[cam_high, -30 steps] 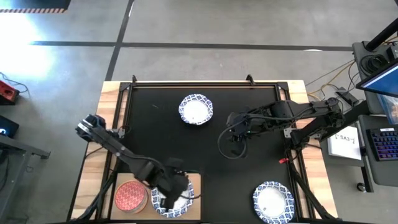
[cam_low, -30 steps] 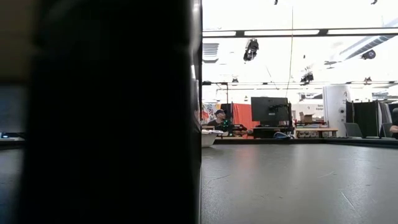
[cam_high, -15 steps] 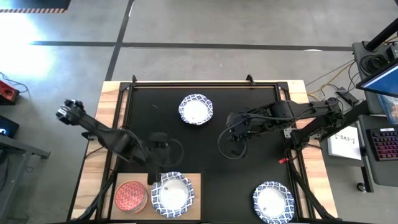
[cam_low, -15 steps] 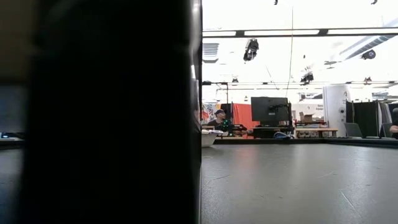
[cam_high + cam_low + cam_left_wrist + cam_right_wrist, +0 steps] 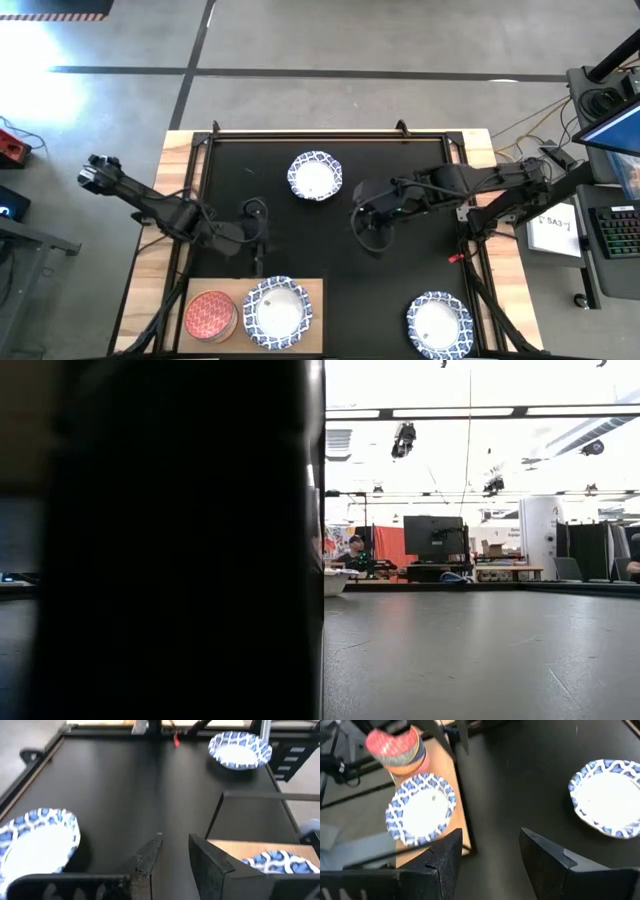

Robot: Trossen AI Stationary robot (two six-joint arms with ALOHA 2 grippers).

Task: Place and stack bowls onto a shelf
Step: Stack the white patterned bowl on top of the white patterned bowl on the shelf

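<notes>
The left gripper (image 5: 258,238) had lifted back off the shelf (image 5: 312,297) at seven o'clock, jaws apart and empty, leaving a blue-rimmed bowl (image 5: 277,312) beside the stack of small bowls (image 5: 210,314). The right gripper (image 5: 372,236) hovered centrally, jaws apart. Bowls at twelve (image 5: 315,175) and five o'clock (image 5: 439,325) looked next.

- A robotics lab or workshop hall, with a bare concrete floor (image 5: 330,40) marked by dark lines around the table.
- Strip ceiling lights (image 5: 470,412) run over open space.
- At three o'clock, a keyboard (image 5: 620,235) and cables (image 5: 530,125) lie beside the rig.
- A monitor (image 5: 433,538) stands far behind.
</notes>
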